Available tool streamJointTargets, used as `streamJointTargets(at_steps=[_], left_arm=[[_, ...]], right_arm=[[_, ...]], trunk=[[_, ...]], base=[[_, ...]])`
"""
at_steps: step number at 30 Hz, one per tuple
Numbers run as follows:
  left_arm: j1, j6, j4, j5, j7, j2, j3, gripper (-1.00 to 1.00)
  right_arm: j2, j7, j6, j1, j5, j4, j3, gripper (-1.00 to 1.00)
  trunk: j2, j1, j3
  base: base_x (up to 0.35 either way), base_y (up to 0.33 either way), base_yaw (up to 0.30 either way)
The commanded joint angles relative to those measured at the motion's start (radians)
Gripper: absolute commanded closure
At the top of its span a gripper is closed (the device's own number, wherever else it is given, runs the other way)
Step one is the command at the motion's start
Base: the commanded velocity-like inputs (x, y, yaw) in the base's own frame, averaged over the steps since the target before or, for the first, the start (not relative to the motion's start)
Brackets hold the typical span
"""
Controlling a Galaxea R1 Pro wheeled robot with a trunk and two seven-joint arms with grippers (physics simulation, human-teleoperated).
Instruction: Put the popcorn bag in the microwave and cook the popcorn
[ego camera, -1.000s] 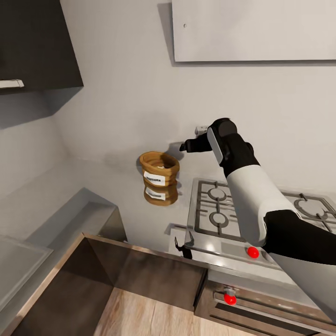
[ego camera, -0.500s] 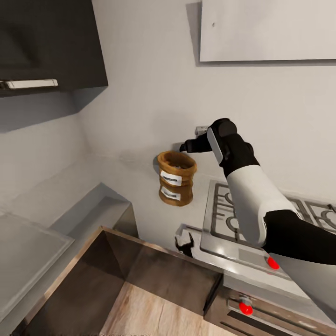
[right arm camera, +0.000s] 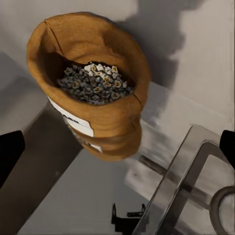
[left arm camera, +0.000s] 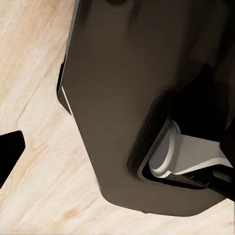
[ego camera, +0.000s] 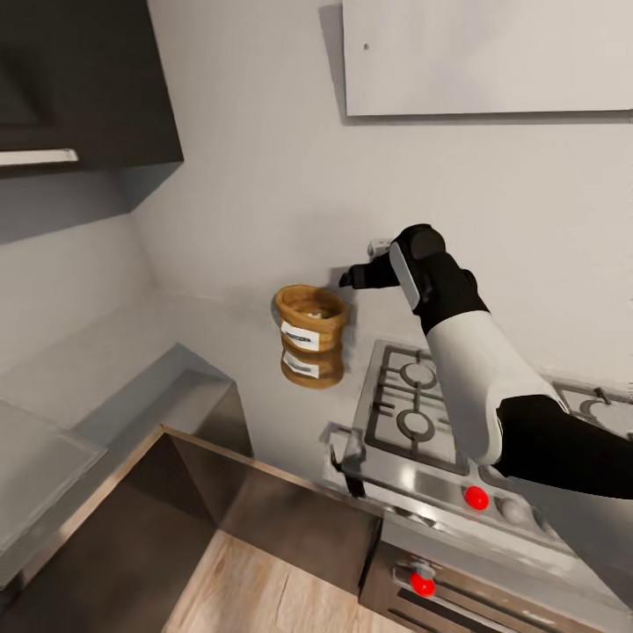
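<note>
Pale grey walls (ego camera: 264, 158) meet in a corner, with a dark upper cabinet (ego camera: 79, 79) at the left and a white slanted hood (ego camera: 483, 53) at the top right. A steel hob (ego camera: 422, 413) with dark grates and red knobs (ego camera: 476, 498) sits at the right above an oven front (ego camera: 457, 598), and dark cabinet fronts (ego camera: 264, 510) run below along the corner. The floor (ego camera: 255, 589) is light wood planks, seen again in the left wrist view (left arm camera: 34, 161), and soft even light leaves faint shadows on the walls.
</note>
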State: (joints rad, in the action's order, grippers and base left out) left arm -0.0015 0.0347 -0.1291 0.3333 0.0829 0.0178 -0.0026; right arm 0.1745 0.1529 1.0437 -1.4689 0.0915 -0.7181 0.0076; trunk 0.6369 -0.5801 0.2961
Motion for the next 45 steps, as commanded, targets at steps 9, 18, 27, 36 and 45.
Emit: streamJointTargets(at_steps=[9, 18, 27, 36, 45], left_arm=[[0.0, 0.004, -0.002, 0.01, 0.003, 0.004, 0.001, -1.0], [0.0, 0.004, -0.001, 0.01, 0.003, 0.005, 0.001, -1.0], [0.0, 0.004, -0.001, 0.01, 0.003, 0.005, 0.001, -1.0], [0.0, 0.004, -0.001, 0.01, 0.003, 0.004, 0.001, -1.0], [0.0, 0.004, -0.001, 0.01, 0.003, 0.004, 0.001, -1.0]], right_arm=[[0.0, 0.007, 0.004, -0.001, 0.01, 0.012, 0.0, -1.0], [0.0, 0.007, 0.004, -0.001, 0.009, 0.023, 0.0, -1.0], [0.0, 0.008, 0.004, -0.001, 0.007, 0.104, 0.002, -1.0], [0.0, 0.01, -0.025, -0.001, 0.001, 0.235, 0.003, -1.0], [0.0, 0.013, -0.086, -0.001, 0.002, 0.331, 0.003, -1.0]], trunk=[[0.001, 0.0, 0.001], [0.001, 0.0, 0.001], [0.001, 0.0, 0.001], [0.001, 0.0, 0.001], [0.001, 0.0, 0.001]], base=[[0.04, -0.041, 0.0], [0.292, 0.0, 0.0], [0.322, 0.0, 0.0], [0.152, 0.0, 0.0], [0.002, 0.0, 0.0]])
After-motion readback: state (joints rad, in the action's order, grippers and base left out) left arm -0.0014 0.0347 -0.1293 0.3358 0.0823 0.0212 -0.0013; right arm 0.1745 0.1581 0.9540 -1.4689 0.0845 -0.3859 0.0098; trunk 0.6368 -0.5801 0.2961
